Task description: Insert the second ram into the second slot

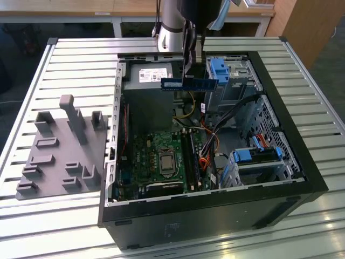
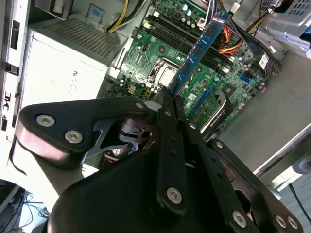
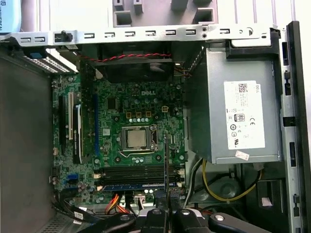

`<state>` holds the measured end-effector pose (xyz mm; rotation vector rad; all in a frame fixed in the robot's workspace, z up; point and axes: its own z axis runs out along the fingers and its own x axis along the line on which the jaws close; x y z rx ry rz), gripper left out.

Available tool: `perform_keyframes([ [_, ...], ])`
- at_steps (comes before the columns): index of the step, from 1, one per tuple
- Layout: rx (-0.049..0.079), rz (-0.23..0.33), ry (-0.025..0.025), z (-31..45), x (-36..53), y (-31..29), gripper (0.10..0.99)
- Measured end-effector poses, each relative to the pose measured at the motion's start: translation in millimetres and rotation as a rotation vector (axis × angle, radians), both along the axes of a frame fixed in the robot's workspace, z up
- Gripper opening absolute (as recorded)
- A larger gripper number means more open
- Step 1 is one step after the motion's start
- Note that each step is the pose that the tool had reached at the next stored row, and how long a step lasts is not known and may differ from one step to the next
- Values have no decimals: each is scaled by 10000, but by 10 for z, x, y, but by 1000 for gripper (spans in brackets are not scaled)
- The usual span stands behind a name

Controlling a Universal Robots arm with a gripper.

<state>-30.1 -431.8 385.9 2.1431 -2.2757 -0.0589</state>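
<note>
The second ram (image 1: pixel 190 83) is a thin dark-blue stick hanging level above the open computer case, over its far half. My gripper (image 1: pixel 188 74) is shut on the stick's middle from above. In the second wrist view the ram (image 2: pixel 201 46) juts out from my gripper (image 2: pixel 170 95) with the green motherboard (image 2: pixel 160 53) well below it. In the first wrist view the ram (image 3: pixel 166 165) shows edge-on as a thin line crossing the long black memory slots (image 3: pixel 133 173). A blue stick (image 3: pixel 133 186) appears seated in one of those slots. I cannot tell which one is the second slot.
The grey power supply (image 3: pixel 238 107) fills one corner of the case (image 1: pixel 302 162) beside the slots. Orange and black cables (image 1: pixel 207 154) run close to them. Bright blue drive-bay clips (image 1: pixel 218 70) stand at the far right. A grey fixture block (image 1: pixel 59 151) lies on the slatted table at the exterior view's left.
</note>
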Motion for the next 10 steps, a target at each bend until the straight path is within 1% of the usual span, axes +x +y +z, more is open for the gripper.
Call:
perform_keyframes([
  [3,-2,-138,0,0,1,-1,137],
  [10,-2,-238,0,0,1,-1,137],
])
